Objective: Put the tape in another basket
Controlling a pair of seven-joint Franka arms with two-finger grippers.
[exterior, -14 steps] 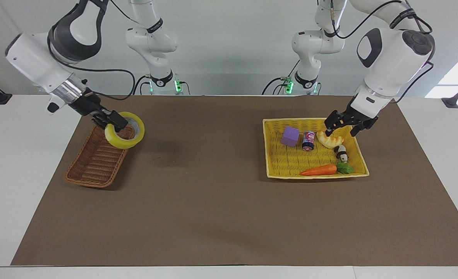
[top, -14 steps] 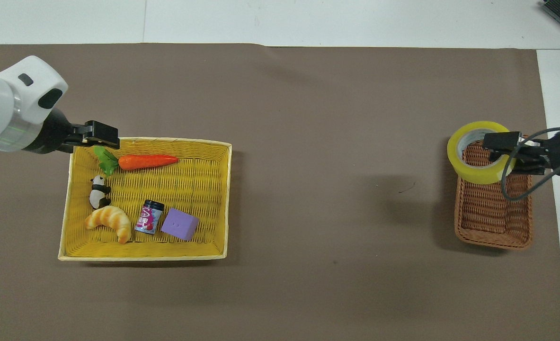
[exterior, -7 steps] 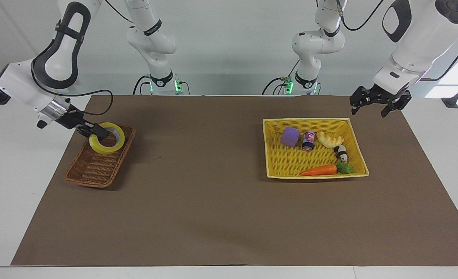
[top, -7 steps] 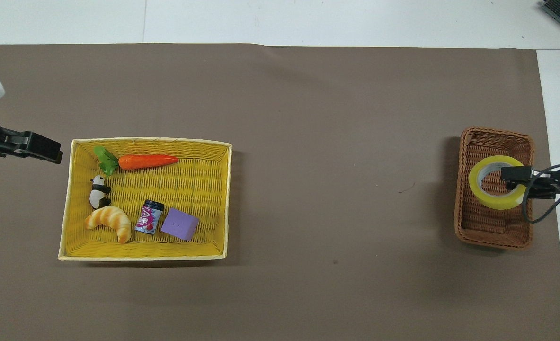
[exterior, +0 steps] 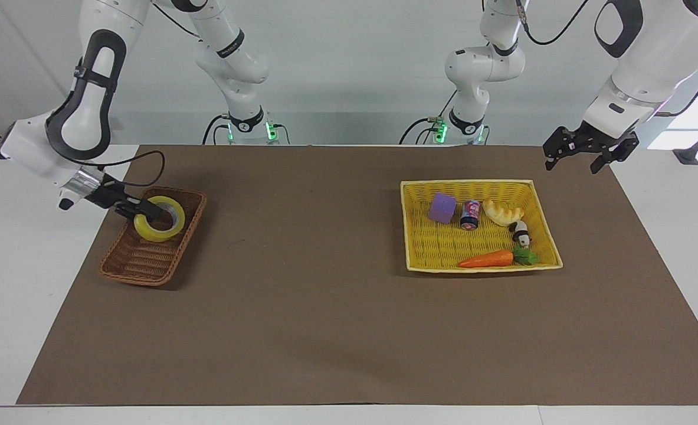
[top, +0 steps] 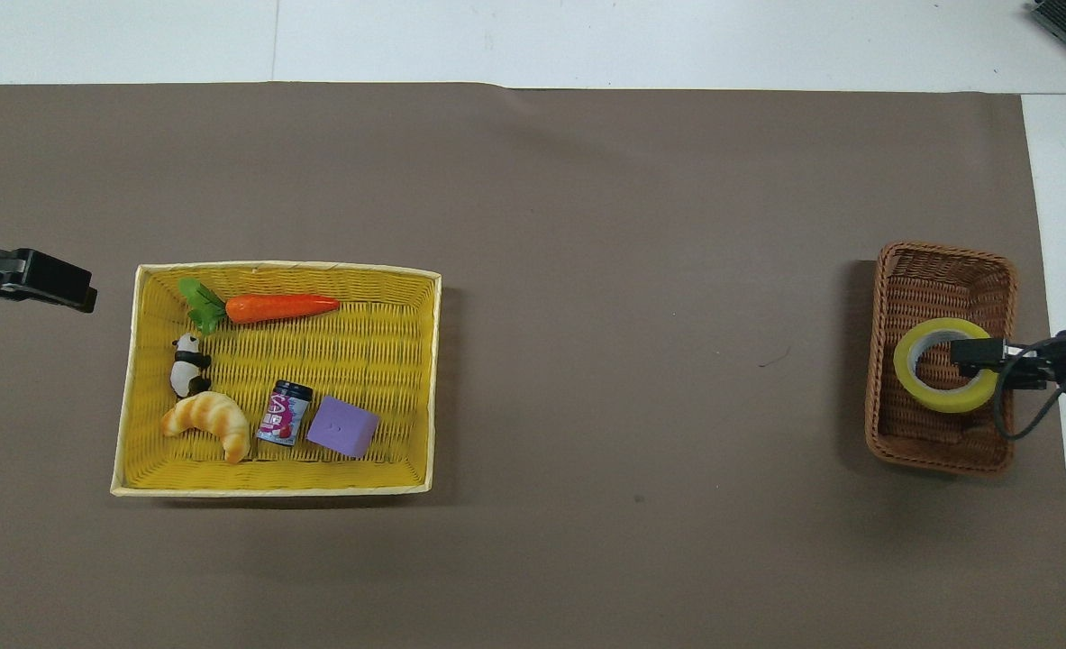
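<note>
The yellowish tape roll [exterior: 156, 234] is low inside the narrow dark brown wicker basket [exterior: 139, 262] at the right arm's end of the table. My right gripper [exterior: 143, 210] is shut on the roll's wall, with one finger inside the ring. I cannot tell whether the roll rests on the basket's bottom. In the overhead view the tape [top: 938, 399] lies over the middle of the brown basket [top: 943, 255], with the right gripper [top: 979, 359] on it. My left gripper [exterior: 579, 156] is open and empty in the air beside the yellow basket [exterior: 443, 247], and it waits.
The yellow basket [top: 370, 361] holds a carrot [top: 280, 307], a panda figure [top: 189, 362], a croissant [top: 208, 422], a small can [top: 285, 413] and a purple cube [top: 342, 427]. A brown mat [exterior: 325, 307] covers the table.
The right gripper carried the tape from above the brown basket's rim down into the basket. The left gripper rose and moved out beside the yellow basket.
</note>
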